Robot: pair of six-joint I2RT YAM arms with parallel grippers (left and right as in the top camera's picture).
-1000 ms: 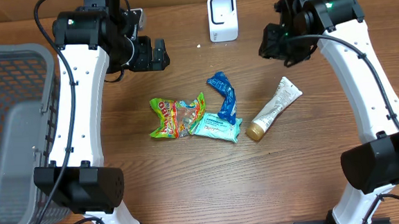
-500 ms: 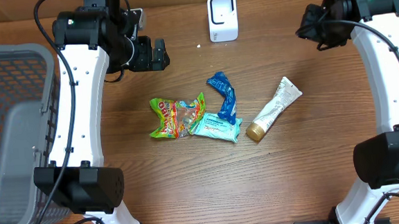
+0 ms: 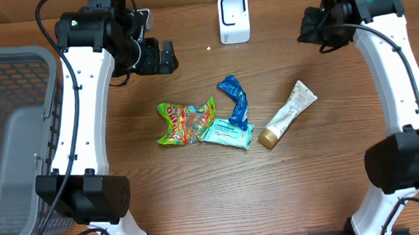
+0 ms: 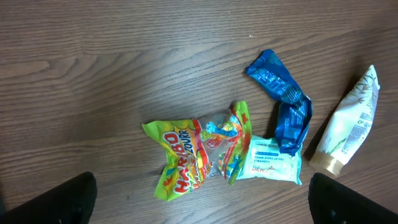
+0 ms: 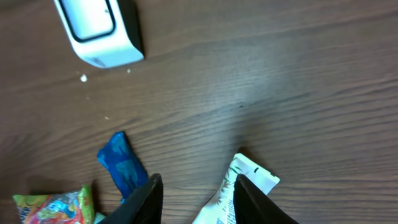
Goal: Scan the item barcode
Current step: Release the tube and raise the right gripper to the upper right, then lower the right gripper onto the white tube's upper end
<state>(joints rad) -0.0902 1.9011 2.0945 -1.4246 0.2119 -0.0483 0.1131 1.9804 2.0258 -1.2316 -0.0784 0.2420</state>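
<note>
The right gripper (image 5: 196, 190) is hanging part-open and empty; the left gripper (image 3: 165, 58) is gaping wide, holding nothing. Mid-table, a crinkly bag (image 4: 193, 158) reading "HARIBO" and "SOUR" is touching a flat teal pack (image 4: 270, 163). A twisted blue wrapper (image 4: 283, 99) is overlapping that pack, and a tan-capped white tube (image 4: 351, 118) is lying just beside it. The boxy white scanner (image 3: 233, 17) is sitting at the far edge of the wood-grain table (image 3: 199, 191).

We see bright, even light across the wood surface (image 3: 199, 184), with only soft, short shadows; our right wrist view looks slightly blurred.

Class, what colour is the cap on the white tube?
Golden-brown; the cap shows best in the overhead view.
</note>
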